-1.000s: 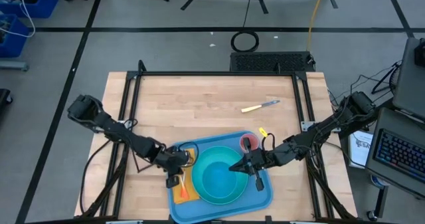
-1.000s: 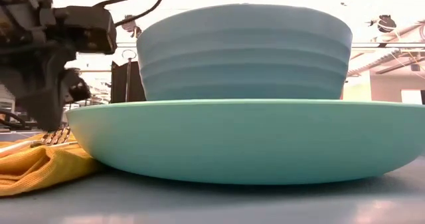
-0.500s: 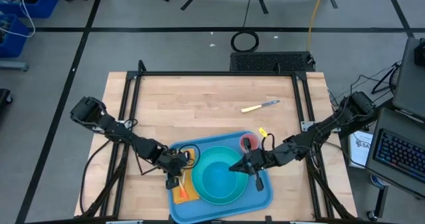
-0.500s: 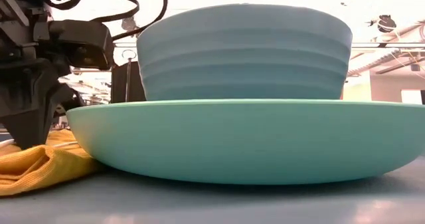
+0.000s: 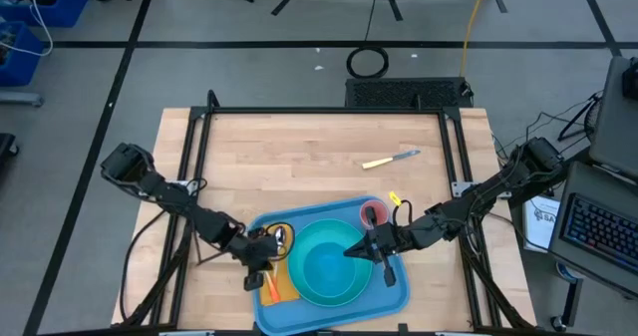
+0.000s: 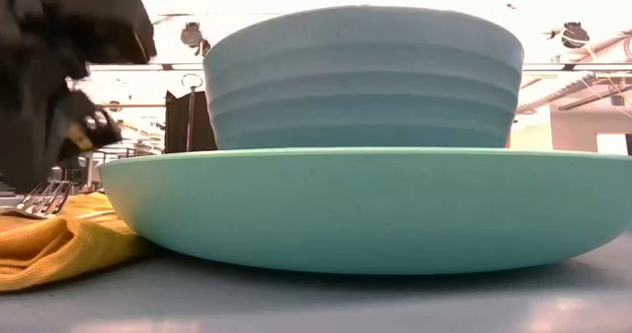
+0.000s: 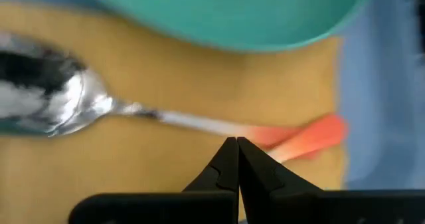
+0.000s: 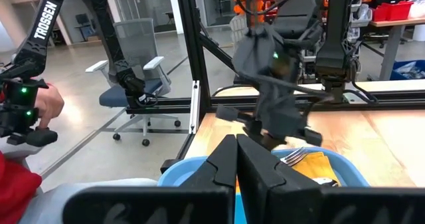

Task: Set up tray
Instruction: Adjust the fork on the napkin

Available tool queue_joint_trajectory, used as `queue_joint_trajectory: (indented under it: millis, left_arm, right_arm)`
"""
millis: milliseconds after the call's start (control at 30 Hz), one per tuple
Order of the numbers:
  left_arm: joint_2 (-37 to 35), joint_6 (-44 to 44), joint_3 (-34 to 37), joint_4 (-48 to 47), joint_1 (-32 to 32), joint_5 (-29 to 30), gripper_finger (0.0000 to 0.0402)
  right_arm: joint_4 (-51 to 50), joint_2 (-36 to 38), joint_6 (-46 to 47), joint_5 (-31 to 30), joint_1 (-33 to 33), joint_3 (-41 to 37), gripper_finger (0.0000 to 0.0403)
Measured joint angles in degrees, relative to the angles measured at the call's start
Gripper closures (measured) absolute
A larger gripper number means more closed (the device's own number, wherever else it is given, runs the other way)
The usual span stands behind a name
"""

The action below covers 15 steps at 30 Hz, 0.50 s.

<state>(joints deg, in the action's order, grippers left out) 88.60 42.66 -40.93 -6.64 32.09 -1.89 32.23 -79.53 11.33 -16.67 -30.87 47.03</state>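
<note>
Bench (image 5: 299, 147): wooden top inside a black frame; it carries the tray at its near edge.
Tray (image 5: 394, 288): blue, flat, at the near middle of the bench, holding the plate, bowl, napkin and cup.
Plate (image 5: 344, 294): teal, round, in the middle of the tray.
Bowl (image 6: 363, 76): paler blue, ribbed, standing upright on the plate.
Napkin (image 5: 283, 288): yellow, on the tray's left part, touching the plate's left rim.
Left gripper (image 5: 256, 276): above the tray's left edge, over the napkin; jaws clenched, fingertips together with nothing between them.
Right gripper (image 5: 385, 272): high above the plate's right side; jaws clenched and empty.
Spoon (image 7: 99, 108): on the napkin, steel bowl, orange handle.
Fork (image 6: 44, 199): tines resting on the napkin, left of the plate.
Cup (image 5: 372, 214): small, red, possibly upright, at the tray's far right corner.
Knife (image 5: 390, 159): yellow handle, on bare bench, well beyond the tray.
</note>
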Motion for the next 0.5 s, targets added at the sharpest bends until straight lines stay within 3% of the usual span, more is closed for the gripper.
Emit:
queue_joint_trajectory:
  millis: [100,233,500]
  left_arm:
    - [0.0,1.6,-0.1,0.4,1.1,-1.5,0.0401]
    - [0.1,1.9,0.0,1.2,2.4,2.1,0.0401]
    - [0.1,1.0,0.0,0.7,1.0,2.2,0.0401]
  right_arm:
    - [-0.3,0.0,0.0,0.0,0.0,0.0,0.0403]
    - [-0.6,0.0,0.0,0.0,0.0,0.0,0.0403]
    - [-0.8,0.0,1.3,0.0,0.0,0.0,0.0403]
